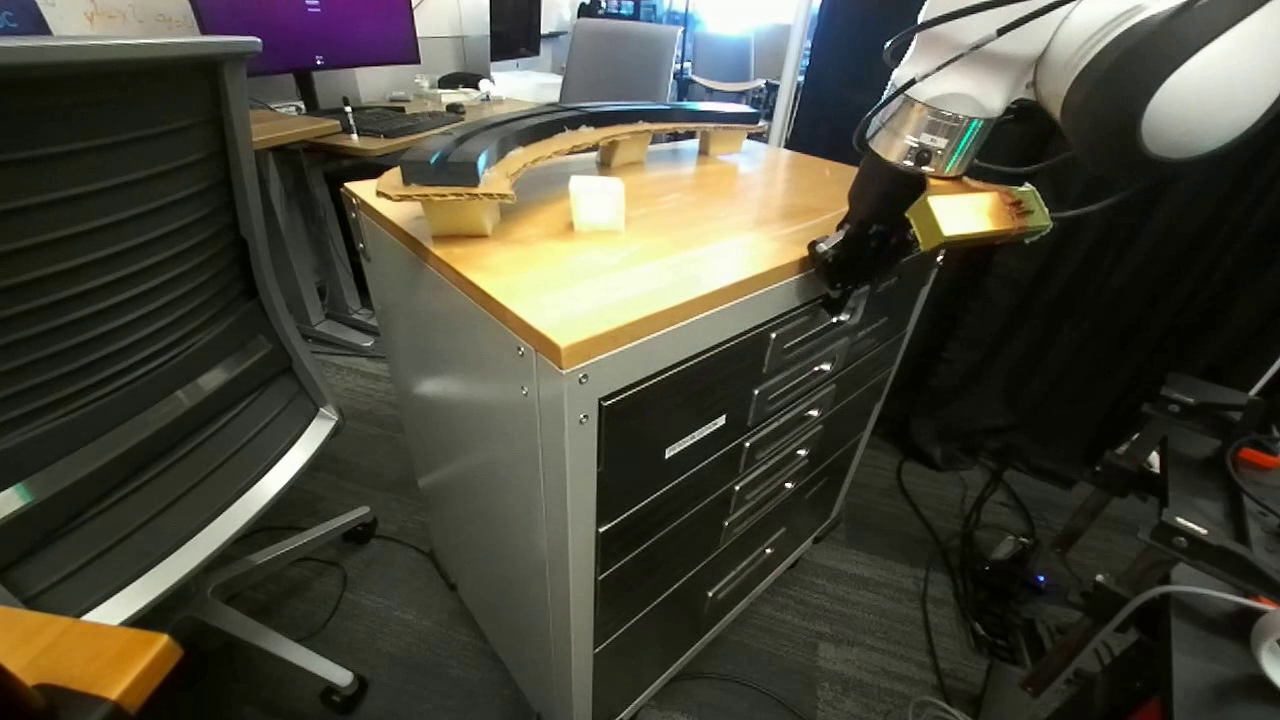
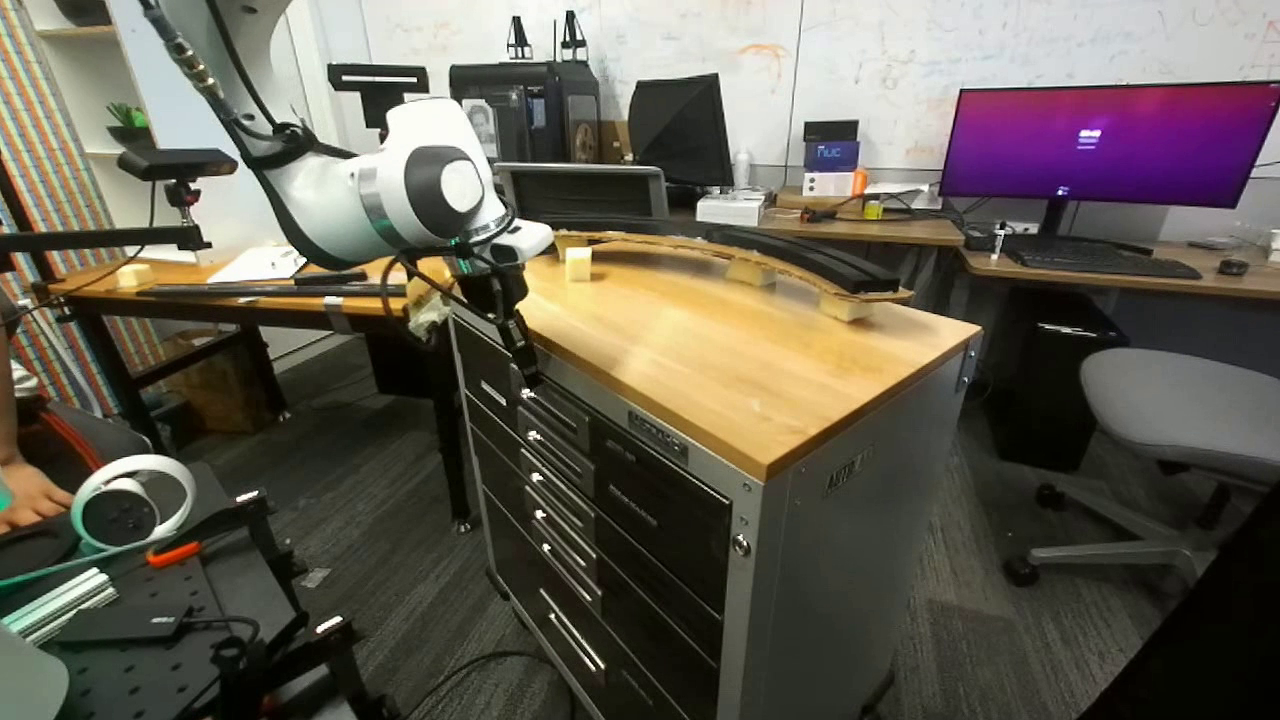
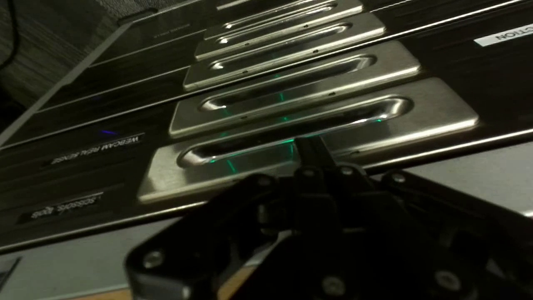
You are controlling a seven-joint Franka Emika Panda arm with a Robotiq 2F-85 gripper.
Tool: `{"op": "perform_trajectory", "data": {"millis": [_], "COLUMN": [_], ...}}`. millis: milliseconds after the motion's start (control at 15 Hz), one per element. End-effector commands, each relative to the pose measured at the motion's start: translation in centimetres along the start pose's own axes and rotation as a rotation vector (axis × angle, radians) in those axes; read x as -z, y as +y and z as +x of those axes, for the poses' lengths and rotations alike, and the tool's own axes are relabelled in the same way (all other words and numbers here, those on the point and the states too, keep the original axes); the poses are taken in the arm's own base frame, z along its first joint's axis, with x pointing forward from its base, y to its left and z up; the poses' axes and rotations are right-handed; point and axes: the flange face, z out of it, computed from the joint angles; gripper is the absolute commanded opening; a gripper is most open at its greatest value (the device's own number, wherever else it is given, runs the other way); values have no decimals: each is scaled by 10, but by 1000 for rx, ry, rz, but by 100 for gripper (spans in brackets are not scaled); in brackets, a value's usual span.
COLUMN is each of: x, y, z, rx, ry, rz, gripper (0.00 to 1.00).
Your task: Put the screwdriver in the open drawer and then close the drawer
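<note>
Pincer fronting drawer, pale block atop cabinet, chair alongside

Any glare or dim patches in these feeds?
In both exterior views, light glares off the wooden top; in an exterior view, the pale block nearly burns out; wrist view runs dim, the end effector almost black, green glints on the top drawer.

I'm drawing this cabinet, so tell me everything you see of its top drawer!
The top drawer looks wide, shallow, dark and metal, shut or nearly so, below the wooden top. Its silvery handle plate has a long rounded slot. A small label on it seems to say scissors. The gripper is at the plate; I can't tell if they touch.
</note>
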Motion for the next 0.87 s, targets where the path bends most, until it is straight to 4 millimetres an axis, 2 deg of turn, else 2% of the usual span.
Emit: {"op": "perform_trajectory", "data": {"millis": [0,67,200,333,533,600,733,800], "x": [37,51,79,104,163,190,236,194], "y": [9,10,8,9,-1,-7,-18,-9], "z": [-4,-11,-14,-9,-1,2,5,4], "rx": [129,190,261,322,395,415,426,398], "ry": [9,-22,-98,-170,-217,-217,-224,-219], "rz": [26,9,-39,-68,-122,-129,-126,-149], "gripper": [34,40,57,72,94,99,100,99]}}
